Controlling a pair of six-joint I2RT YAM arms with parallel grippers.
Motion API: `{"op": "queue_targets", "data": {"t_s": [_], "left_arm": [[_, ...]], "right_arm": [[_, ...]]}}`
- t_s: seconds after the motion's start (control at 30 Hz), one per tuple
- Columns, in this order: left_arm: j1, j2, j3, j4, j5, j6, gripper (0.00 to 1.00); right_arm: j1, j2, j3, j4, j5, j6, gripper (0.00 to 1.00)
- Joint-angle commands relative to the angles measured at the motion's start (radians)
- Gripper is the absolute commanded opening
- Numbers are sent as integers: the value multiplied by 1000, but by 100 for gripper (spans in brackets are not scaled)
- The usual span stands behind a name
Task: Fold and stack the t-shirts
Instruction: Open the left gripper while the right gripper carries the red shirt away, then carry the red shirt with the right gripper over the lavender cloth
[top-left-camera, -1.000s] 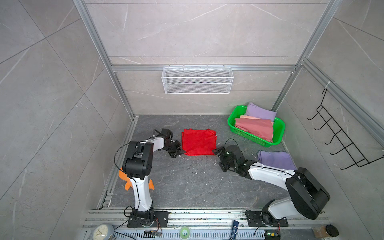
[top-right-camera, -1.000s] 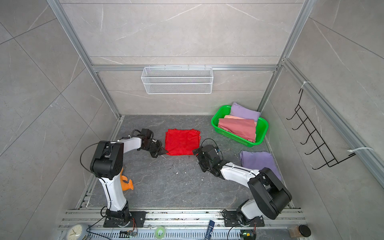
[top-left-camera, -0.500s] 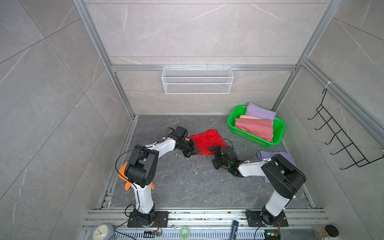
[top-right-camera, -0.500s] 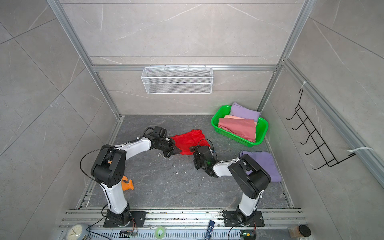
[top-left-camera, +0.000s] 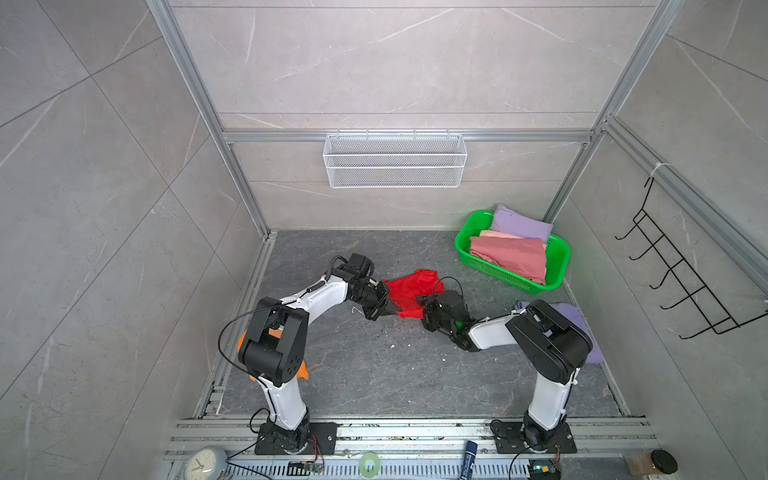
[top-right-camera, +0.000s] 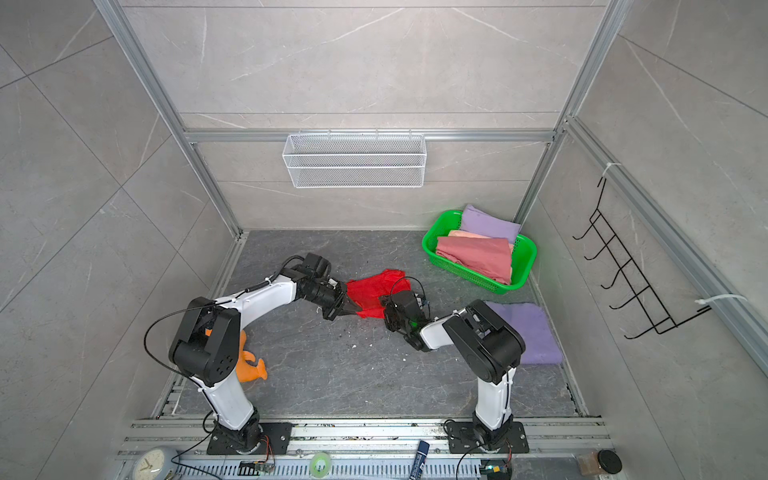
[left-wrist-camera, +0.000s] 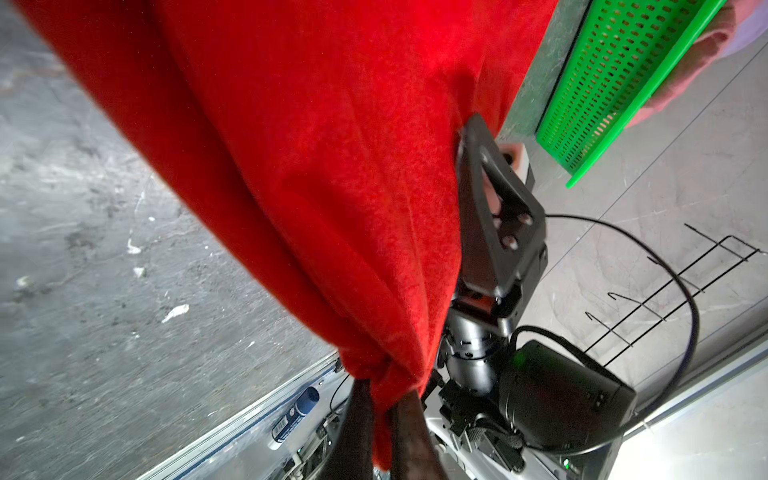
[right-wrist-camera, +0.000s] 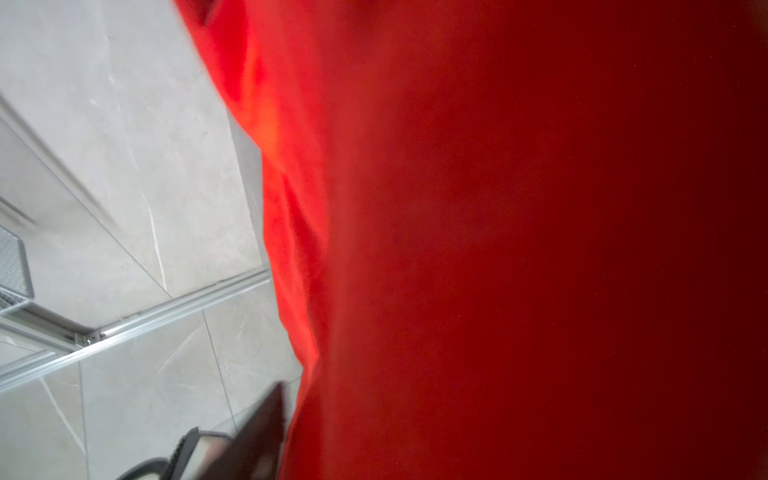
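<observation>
Grey floor (top-left-camera: 374, 374): your red t-shirt (top-left-camera: 409, 291) is bunched at centre.
Left gripper (top-left-camera: 395, 308): pinching its edge.
Right gripper (top-left-camera: 420, 300): against the cloth; you can't tell its grip.
Done: lavender t-shirt (top-right-camera: 536, 332) looks folded.
Left: the red fold, then the basket (top-left-camera: 557, 266) shirts (top-left-camera: 511, 257).

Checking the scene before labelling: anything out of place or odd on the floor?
An orange plush toy lies on the floor, partly hidden by the left arm, unrelated to shirts. Small white scraps speckle mid-floor. The red t-shirt is bunched, not flat.
</observation>
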Motion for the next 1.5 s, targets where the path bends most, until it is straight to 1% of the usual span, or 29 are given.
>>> {"op": "queue_targets", "data": {"t_s": [0.0,0.03,0.07,0.13,0.17,0.27,0.37,0.47,0.53,0.7,0.83,0.93,1.0,1.17,1.33,1.47], "left_arm": [[-7,-58,-18,-91,26,82,16],[-7,-66,-16,-103,10,104,30],[-6,-73,-8,-119,-8,126,39],[-1,-91,17,-157,-73,169,56],[4,-103,32,-174,-104,189,61],[36,-153,39,-178,-170,216,71],[89,-208,14,-161,-204,226,73],[142,-248,-15,-150,-222,238,73],[161,-264,-25,-150,-244,250,73],[171,-258,-33,-106,-261,250,73],[171,-217,-28,-49,-239,232,73],[171,-180,-17,-15,-218,224,73],[172,-159,-6,-2,-213,222,73],[172,-107,22,32,-198,219,73],[172,-51,31,79,-172,203,73],[172,-12,25,136,-152,180,73]], "right_arm": [[-7,-13,36,-115,-9,-18,31],[-10,-30,44,-170,-16,-27,23],[-11,-54,57,-249,-19,-44,14],[-13,-106,96,-443,-13,-99,4],[-13,-135,131,-562,-5,-144,0],[-18,-213,194,-829,30,-248,0],[-29,-295,191,-971,56,-311,0],[-47,-386,156,-1105,73,-350,0],[-69,-448,137,-1192,77,-382,0],[-154,-590,136,-1423,138,-498,0],[-254,-624,206,-1601,186,-628,0],[-332,-626,269,-1672,199,-697,0],[-390,-627,311,-1705,199,-716,0],[-553,-637,431,-1738,159,-796,0],[-713,-608,591,-1783,55,-889,0],[-817,-582,676,-1799,-26,-938,0]]}}
